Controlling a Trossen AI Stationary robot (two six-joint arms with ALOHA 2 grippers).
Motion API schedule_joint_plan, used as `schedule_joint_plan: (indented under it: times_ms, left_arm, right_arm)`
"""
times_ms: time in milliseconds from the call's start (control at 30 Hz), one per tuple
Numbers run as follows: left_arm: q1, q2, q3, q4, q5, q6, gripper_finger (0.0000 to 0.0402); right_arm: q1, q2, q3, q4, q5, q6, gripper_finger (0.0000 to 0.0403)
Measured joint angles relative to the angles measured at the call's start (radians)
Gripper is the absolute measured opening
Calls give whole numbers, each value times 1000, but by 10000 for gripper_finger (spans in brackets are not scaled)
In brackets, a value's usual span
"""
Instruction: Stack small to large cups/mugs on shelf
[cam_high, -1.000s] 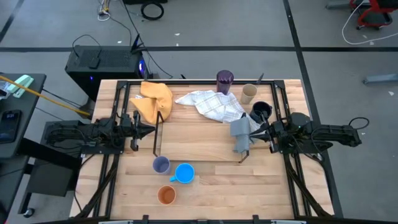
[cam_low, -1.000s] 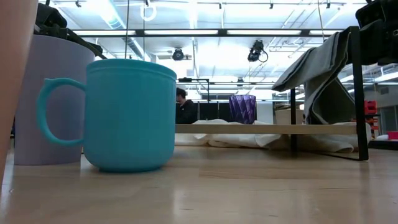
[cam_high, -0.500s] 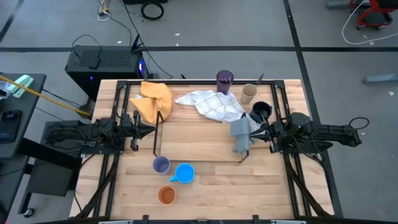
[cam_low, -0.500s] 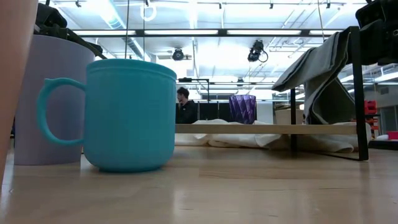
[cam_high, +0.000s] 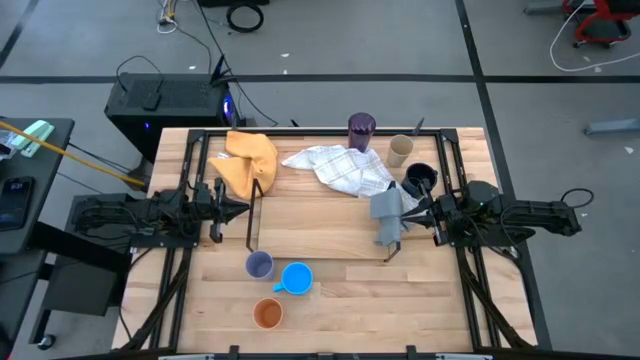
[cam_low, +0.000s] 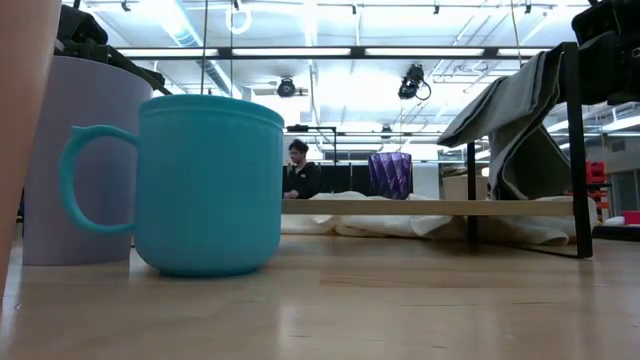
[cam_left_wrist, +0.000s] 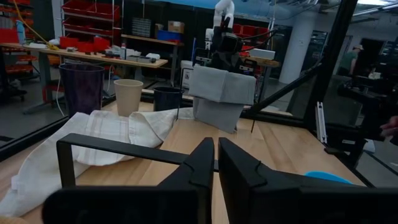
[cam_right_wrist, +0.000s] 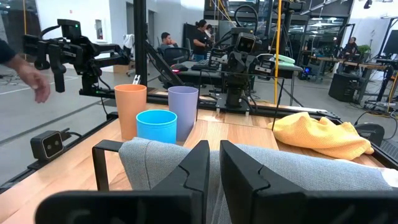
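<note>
Both tools, left (cam_high: 243, 209) and right (cam_high: 412, 217), nearly shut, empty, flank the shelf (cam_high: 320, 257)'s ends.

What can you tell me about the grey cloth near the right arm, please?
The grey cloth is a soft, plain fabric draped over the right end of the black rod shelf, hanging down in folds on both sides of the top bar. In the right wrist view it fills the space just ahead of the right gripper, whose fingers are shut close together over it; whether they pinch it I cannot tell. The checked white cloth lies just behind it.
</note>
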Motion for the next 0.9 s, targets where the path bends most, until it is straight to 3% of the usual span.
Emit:
schedule_joint_plan:
  times_ms: [900]
  left_arm:
    - [0,0,0,0,0,0,30]
  right_arm:
    - [0,0,0,0,0,-1,45]
